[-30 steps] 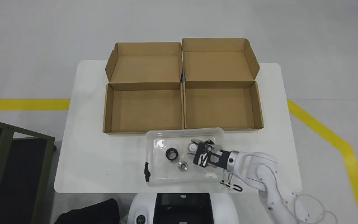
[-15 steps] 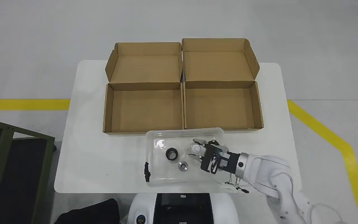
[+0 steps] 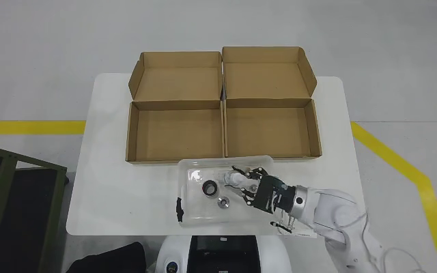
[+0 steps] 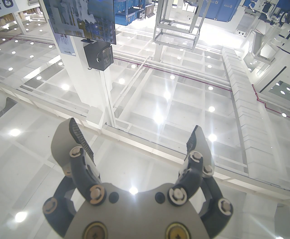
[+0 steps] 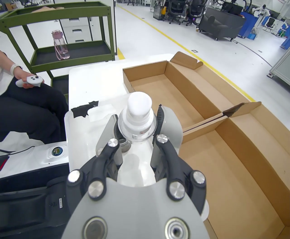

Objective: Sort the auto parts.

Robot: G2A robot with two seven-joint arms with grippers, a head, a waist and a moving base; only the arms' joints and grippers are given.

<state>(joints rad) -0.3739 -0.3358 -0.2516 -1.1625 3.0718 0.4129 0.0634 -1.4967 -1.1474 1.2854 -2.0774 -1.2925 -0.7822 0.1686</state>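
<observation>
Bright ceiling lights (image 4: 167, 95), starry glare

From here I see the white desk (image 3: 109, 136) standing on a pale floor. Left of the desk, a yellow floor line (image 3: 41, 127) runs off. A green shelf cart (image 5: 59, 10) stands by the desk's near left corner, with a pink water bottle (image 5: 59, 46) upright on its shelf.

The part (image 5: 138, 106) is white, the boxes (image 3: 176, 133) brown.
</observation>
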